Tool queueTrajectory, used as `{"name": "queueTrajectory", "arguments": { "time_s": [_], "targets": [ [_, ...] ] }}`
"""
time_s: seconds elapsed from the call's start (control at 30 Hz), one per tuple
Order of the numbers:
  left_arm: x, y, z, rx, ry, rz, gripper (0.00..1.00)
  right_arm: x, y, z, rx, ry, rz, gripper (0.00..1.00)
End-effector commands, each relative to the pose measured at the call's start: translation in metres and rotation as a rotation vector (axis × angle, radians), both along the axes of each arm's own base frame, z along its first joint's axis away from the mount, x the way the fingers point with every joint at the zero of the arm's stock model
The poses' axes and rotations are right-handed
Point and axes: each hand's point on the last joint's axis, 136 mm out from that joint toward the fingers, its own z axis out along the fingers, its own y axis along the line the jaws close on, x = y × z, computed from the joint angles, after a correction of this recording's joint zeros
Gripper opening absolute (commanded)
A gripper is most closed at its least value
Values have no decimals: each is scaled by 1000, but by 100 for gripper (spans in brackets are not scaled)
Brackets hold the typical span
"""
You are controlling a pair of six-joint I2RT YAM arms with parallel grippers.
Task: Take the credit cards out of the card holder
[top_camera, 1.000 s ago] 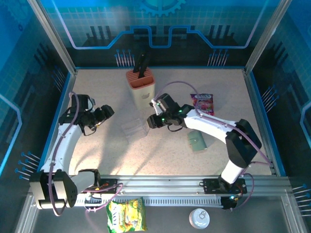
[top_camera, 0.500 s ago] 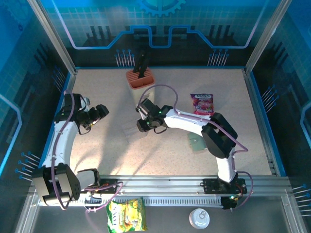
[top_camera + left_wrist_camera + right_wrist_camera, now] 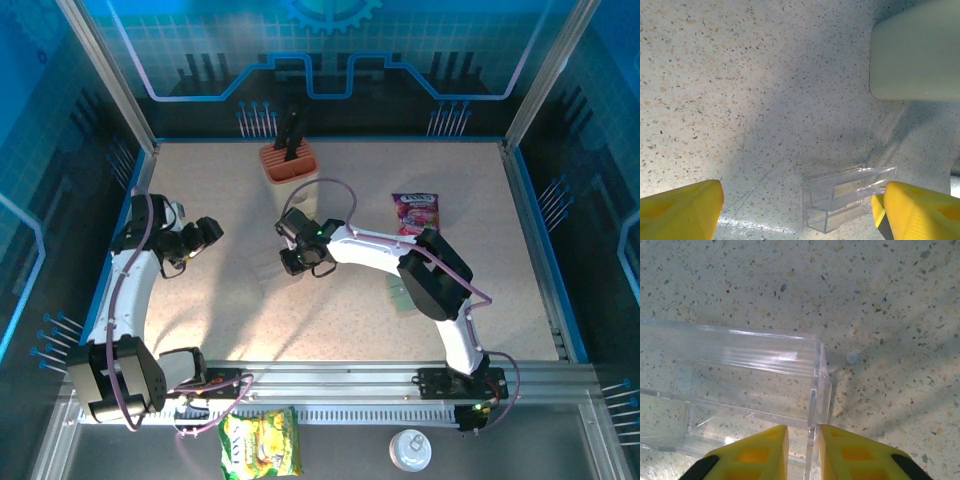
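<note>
Straddling one thin upright wall of the clear plastic stand (image 3: 740,370), right gripper (image 3: 803,434) has its yellow fingers (image 3: 755,452) almost together, leaving a narrow slit with the wall's edge inside it. Cannot tell whether the pads press on the plastic.

Stand: transparent, hard-edged, open box shape with glossy highlights, sitting on the table (image 3: 480,180), which is a matte pale surface with fine dark and tan speckles.

Left gripper (image 3: 800,195): blocky yellow fingers spread wide, with bare table between them. From the left wrist the stand sits just beside the right-hand finger. A smooth, pale, round-cornered block (image 3: 915,50) is at upper right.

Overhead: left gripper hangs over the table's left side, well apart from the stand.

Card holder (image 3: 397,296): small, flat, grey-green rectangle on the table's right half, partly covered by the right arm's elbow, well apart from both grippers.

Purple snack packet (image 3: 416,212): crinkled and glossy, beyond the holder.

Orange-topped knife block (image 3: 288,162): black handles upright, near the far edge.
</note>
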Motion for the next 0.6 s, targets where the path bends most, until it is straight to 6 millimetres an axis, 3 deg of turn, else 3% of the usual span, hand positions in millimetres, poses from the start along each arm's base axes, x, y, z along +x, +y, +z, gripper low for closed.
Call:
{"name": "queueTrajectory", "arguments": {
  "time_s": [0.0,0.3,0.57],
  "targets": [
    [-2,2,-3,8,0,-10,84,-2,2,-3,-30,3,-17,19],
    [-2,3,-3,15,0,-5,84,3,-12,10,-69,-35,-60,10],
    [-1,4,-4,16,5,-8,84,16,-59,36,-95,-69,-154,5]
  ]
}}
